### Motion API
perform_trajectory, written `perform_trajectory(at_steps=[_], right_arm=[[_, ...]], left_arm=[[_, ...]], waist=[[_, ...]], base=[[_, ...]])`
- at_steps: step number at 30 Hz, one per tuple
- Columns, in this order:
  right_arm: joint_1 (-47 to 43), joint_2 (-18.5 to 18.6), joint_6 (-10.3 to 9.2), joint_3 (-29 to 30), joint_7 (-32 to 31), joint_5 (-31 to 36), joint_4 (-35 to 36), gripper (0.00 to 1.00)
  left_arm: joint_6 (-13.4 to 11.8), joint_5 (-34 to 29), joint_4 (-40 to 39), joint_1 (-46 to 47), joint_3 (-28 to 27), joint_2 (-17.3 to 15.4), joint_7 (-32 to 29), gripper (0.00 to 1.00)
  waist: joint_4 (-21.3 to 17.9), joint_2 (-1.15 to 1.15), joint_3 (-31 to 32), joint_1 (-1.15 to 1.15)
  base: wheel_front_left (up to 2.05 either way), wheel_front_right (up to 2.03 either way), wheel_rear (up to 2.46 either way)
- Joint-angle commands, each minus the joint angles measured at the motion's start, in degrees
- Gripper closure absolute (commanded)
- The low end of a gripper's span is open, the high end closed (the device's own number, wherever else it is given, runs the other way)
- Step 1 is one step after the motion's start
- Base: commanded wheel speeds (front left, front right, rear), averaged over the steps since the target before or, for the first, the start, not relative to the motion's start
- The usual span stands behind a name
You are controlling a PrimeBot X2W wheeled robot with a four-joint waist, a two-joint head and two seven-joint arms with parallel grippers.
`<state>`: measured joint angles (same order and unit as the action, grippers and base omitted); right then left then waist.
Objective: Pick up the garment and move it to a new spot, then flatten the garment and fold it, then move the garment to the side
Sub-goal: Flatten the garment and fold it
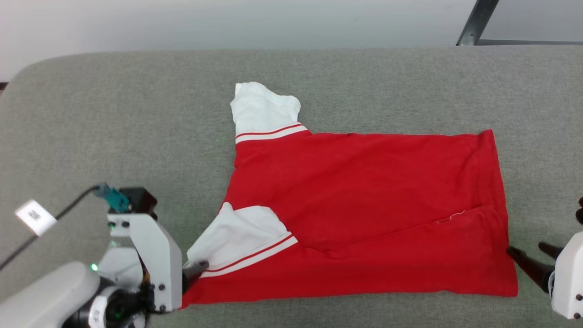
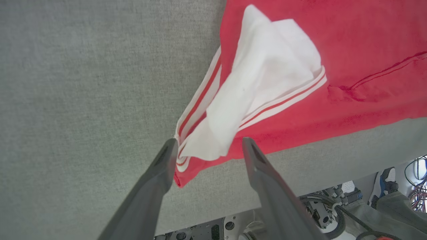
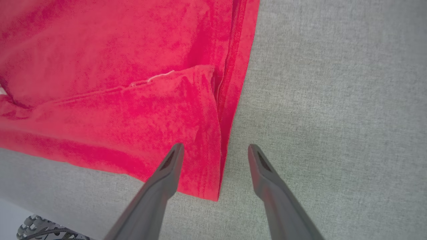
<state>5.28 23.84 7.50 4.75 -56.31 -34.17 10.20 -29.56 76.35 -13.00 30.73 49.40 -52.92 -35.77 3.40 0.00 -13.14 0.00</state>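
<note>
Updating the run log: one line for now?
shirt: spread on grey surface | left fingers: open, around sleeve end | right fingers: open, at hem corner

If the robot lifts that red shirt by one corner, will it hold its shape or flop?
Probably flops: the shirt lies in soft folds, its near sleeve crumpled. Likely light, lying thin and flat. Pushed, it would probably bunch on the rough grey cushion.

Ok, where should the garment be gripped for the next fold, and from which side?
Probably the two far corners of the garment, approached from the left and the right: the sleeve-side corner with the left tool, the hem corner with the right tool. It lies flat, not yet folded in there, and both tools stand open.
</note>
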Motion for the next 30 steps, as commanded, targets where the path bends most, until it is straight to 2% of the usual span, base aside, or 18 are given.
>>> perform_trajectory(at_steps=[1,5,7,9,12,14,17,20,24,30], right_arm=[[-0.38,-0.30,-0.02,0.22,0.95,0.45,0.88,0.00],[0.22,-0.66,-0.02,-0.05,6.37,1.01,3.79,0.00],[0.69,-0.09,-0.01,-1.25,11.16,1.92,5.29,0.00],[1.18,0.31,-0.02,-2.44,17.61,3.01,6.04,0.00],[1.66,0.45,-0.02,-4.37,29.73,6.33,5.66,0.00],[2.51,0.53,-0.02,-5.78,38.48,9.85,4.59,0.00],[2.63,-0.42,-0.02,-7.46,50.34,15.39,1.47,0.00],[2.81,-3.14,-0.02,-8.57,59.83,18.92,-2.00,0.00],[3.00,-6.13,-0.04,-9.52,67.13,21.09,-5.97,0.00],[4.21,-8.18,-0.04,-10.28,70.52,21.85,-8.84,0.00]], left_arm=[[-0.37,-0.65,-0.79,1.07,-0.44,-0.50,0.19,0.00],[-0.70,-3.15,-2.58,4.24,-1.77,-1.25,1.18,0.00],[-0.08,-5.60,-2.53,6.60,-2.20,-1.72,2.28,0.00],[0.47,-7.05,-1.24,8.56,-2.99,-0.86,3.69,0.00],[3.33,-8.75,1.65,11.80,-3.58,0.67,5.51,0.00],[6.10,-10.49,4.40,14.30,-3.38,1.27,6.43,0.00],[9.96,-12.07,10.04,17.66,-3.27,2.78,7.51,0.00],[13.48,-12.94,16.30,21.28,-3.76,4.47,8.74,0.00],[17.33,-13.16,25.03,25.54,-4.65,6.58,10.17,0.00],[21.27,-13.74,36.60,31.60,-4.03,8.36,7.29,0.00]], waist=[[-0.28,0.00,-0.10,0.00],[-1.29,0.00,-0.55,0.00],[-2.07,0.00,-0.93,0.00],[-3.06,0.00,-1.24,0.00],[-4.70,0.00,-1.77,0.00],[-5.96,0.00,-2.21,0.00],[-8.04,0.00,-2.94,0.00],[-10.05,0.00,-3.97,0.00],[-12.80,0.00,-5.84,0.00],[-16.51,0.00,-9.04,0.00]], base=[[0.00,0.00,0.00],[0.00,0.00,0.00],[0.00,0.00,0.00],[0.00,0.00,0.00],[0.00,0.00,0.00],[0.00,0.00,0.00],[0.00,0.00,0.00],[0.00,0.00,0.00],[0.00,0.00,0.00],[0.00,0.00,0.00]])
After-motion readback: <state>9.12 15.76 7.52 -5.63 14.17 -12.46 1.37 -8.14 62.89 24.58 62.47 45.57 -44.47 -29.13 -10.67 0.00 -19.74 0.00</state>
